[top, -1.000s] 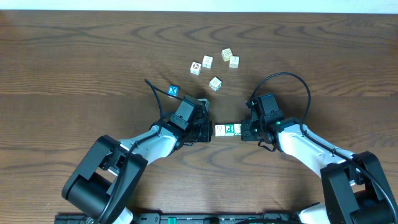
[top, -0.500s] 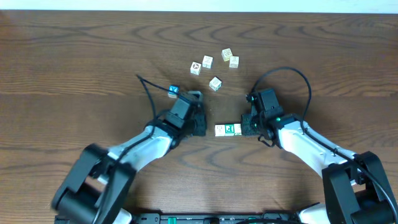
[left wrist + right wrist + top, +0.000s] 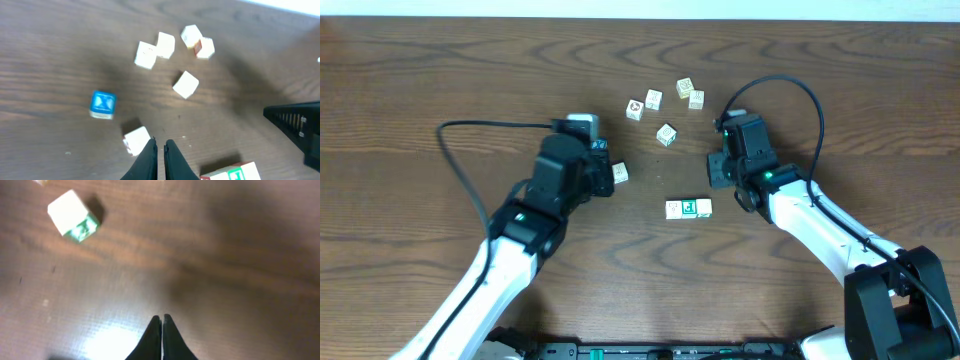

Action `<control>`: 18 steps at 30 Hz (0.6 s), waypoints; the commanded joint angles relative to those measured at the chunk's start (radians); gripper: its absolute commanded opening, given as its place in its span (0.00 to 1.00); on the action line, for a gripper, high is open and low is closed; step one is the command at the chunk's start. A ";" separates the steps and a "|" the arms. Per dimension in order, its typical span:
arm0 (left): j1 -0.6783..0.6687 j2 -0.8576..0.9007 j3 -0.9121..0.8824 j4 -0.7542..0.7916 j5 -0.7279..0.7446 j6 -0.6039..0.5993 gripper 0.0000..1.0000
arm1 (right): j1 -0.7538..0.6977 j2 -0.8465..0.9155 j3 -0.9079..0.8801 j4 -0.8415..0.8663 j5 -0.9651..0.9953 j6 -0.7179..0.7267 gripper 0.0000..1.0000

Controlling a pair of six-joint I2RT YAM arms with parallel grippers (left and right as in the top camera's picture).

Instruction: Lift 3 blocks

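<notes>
The three blocks lie in a short row on the table: a cream one (image 3: 674, 209), a green-faced one (image 3: 689, 207) and another cream one (image 3: 704, 206). The left wrist view catches the row's end (image 3: 231, 173) at its bottom edge. My left gripper (image 3: 607, 180) (image 3: 160, 142) is shut on nothing, up and to the left of the row. My right gripper (image 3: 717, 171) (image 3: 162, 317) is also shut and empty, above the row's right end, over bare wood.
A loose cream cube (image 3: 619, 172) (image 3: 136, 140) lies just beside my left fingertips. A blue-faced cube (image 3: 103, 104) sits farther left. Several cream cubes (image 3: 666, 134) (image 3: 186, 84) are scattered behind. One cube with a green side (image 3: 73, 216) shows in the right wrist view.
Both grippers have drawn back from the row's ends, the left far up and left, the right upward. The row stays on the table. A cream cube has come into view by the left gripper.
</notes>
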 commanded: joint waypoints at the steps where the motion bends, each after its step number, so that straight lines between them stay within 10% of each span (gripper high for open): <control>1: 0.008 -0.088 0.025 -0.022 -0.071 0.029 0.09 | 0.007 0.005 0.030 0.065 0.073 -0.090 0.08; 7: 0.008 -0.263 0.025 -0.102 -0.117 0.070 0.16 | -0.006 0.005 0.030 0.277 0.192 -0.156 0.14; 12: 0.007 -0.399 0.025 -0.180 -0.157 0.076 0.33 | -0.028 0.005 0.030 0.390 0.294 -0.156 0.54; 15: 0.007 -0.478 0.025 -0.231 -0.177 0.076 0.47 | -0.045 0.005 0.030 0.412 0.303 -0.156 0.99; 18: 0.007 -0.544 0.025 -0.272 -0.194 0.076 0.53 | -0.062 0.005 0.030 0.422 0.303 -0.156 0.99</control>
